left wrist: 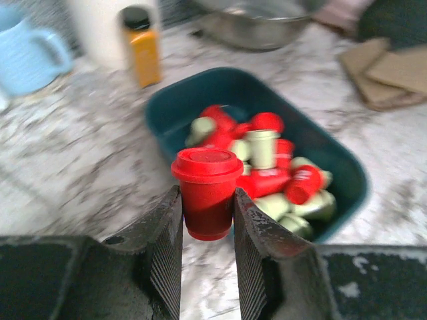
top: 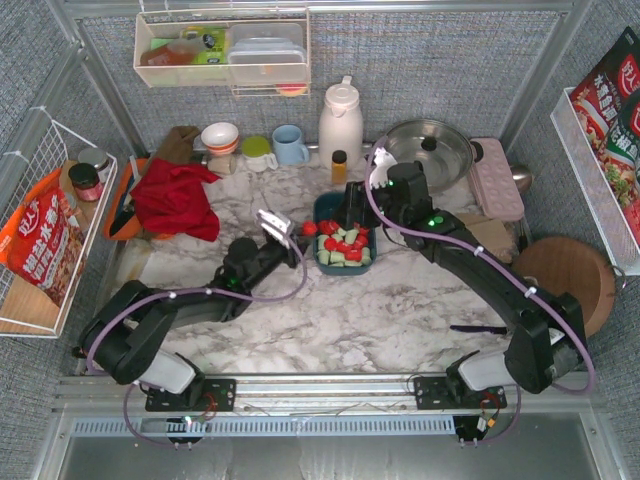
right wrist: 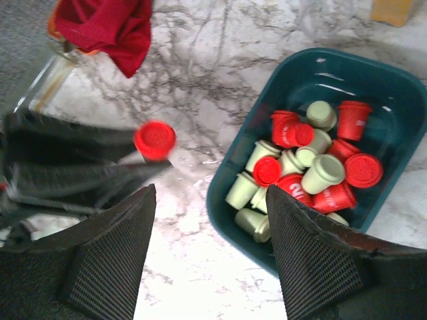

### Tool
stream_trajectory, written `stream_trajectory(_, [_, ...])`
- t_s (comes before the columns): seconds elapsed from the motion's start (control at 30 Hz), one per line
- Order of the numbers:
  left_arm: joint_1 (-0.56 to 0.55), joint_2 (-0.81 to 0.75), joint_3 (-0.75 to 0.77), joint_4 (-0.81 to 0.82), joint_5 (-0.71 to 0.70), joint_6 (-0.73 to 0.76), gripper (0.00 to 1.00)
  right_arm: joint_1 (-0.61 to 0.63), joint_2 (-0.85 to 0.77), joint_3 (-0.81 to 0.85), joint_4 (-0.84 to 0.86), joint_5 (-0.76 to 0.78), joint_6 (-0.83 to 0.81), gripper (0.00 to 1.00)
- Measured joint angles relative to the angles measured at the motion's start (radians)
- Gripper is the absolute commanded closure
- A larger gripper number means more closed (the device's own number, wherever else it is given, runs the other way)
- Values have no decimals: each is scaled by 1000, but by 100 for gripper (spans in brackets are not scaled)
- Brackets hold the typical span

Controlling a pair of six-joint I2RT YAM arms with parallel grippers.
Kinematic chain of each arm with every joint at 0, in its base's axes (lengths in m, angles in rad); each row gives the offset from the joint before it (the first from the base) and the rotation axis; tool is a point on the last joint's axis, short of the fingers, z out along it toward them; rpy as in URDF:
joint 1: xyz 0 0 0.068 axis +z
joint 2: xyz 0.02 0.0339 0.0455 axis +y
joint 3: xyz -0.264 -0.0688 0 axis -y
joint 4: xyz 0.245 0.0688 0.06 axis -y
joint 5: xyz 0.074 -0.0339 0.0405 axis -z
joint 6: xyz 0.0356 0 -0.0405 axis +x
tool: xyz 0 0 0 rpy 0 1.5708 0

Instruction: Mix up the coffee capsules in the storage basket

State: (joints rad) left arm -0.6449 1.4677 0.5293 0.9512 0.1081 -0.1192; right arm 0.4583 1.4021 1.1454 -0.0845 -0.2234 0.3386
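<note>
The left arm (top: 150,320) folds out from its base at the lower left of the overhead frame. Its elbow juts toward the left edge and its forearm reaches up and right to mid-frame. The left end effector (left wrist: 207,223) is clamped on a red capsule (left wrist: 207,190), with a ribbed finger pressed against each side. The capsule stands upright, its lid above the fingertips. The right arm (top: 500,280) rises from the lower right, elbow near the right edge, and stretches diagonally up and left. The right end effector (right wrist: 210,200) points mostly sideways, to the left, with its two fingers spread wide apart.
</note>
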Motion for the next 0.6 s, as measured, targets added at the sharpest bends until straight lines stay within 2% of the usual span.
stream_trajectory(0.13, [-82,61,-50,249,48,76,69,1,-10,-1,-17,-58,35,28])
stream_trajectory(0.3, [-124,154,-48,451,86,111,67,6,-10,-20,-25,-106,67,28])
stream_trajectory(0.43, [-139,200,-29,537,111,111,67,7,-10,-32,-31,-125,70,30])
stream_trajectory(0.6, [-145,234,-8,579,127,102,65,8,-10,-38,-31,-143,77,40])
